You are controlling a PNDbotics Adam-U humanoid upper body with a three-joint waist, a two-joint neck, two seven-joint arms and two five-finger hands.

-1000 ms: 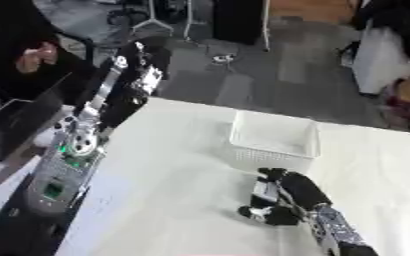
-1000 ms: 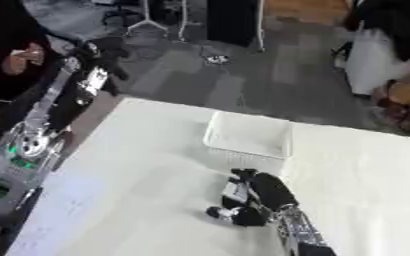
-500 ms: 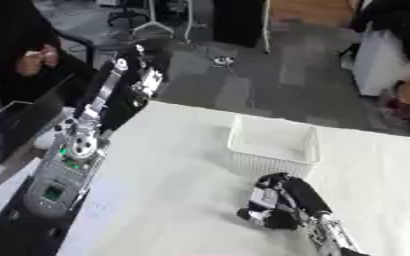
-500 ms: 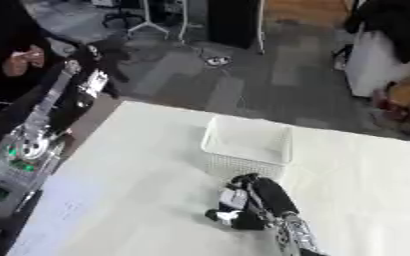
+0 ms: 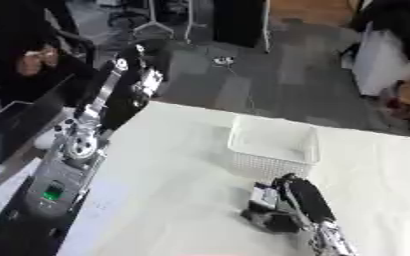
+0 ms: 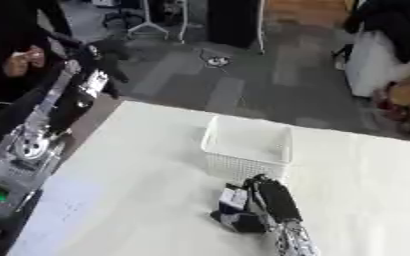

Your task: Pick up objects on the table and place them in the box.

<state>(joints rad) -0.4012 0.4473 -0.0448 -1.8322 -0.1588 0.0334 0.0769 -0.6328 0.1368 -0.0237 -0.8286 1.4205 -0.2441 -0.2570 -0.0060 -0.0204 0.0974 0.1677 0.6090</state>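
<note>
The right hand [image 5: 298, 200] sits on the white table [image 5: 165, 185], just in front of the near wall of the white basket [image 5: 274, 146]. Its black fingers curl down over a small boxy object [image 5: 263, 196] — pale face, dark edges, too blurred to name further — so the hand is closed around it, with the object at the hand's left side and low against the tabletop. A darker lump shows beneath the fingers; whether it belongs to the hand or the object cannot be told.

The basket is a rectangular, open-topped plastic crate with fine mesh walls and a smooth rim, standing upright near the table's far edge, its inside looking bare.

The left arm [image 5: 86, 142] — silver joints, black links, a green-lit panel low down — rises along the table's left edge. The left hand [image 5: 147, 62] is held off the table above the grey floor, and its finger state cannot be told.
</note>
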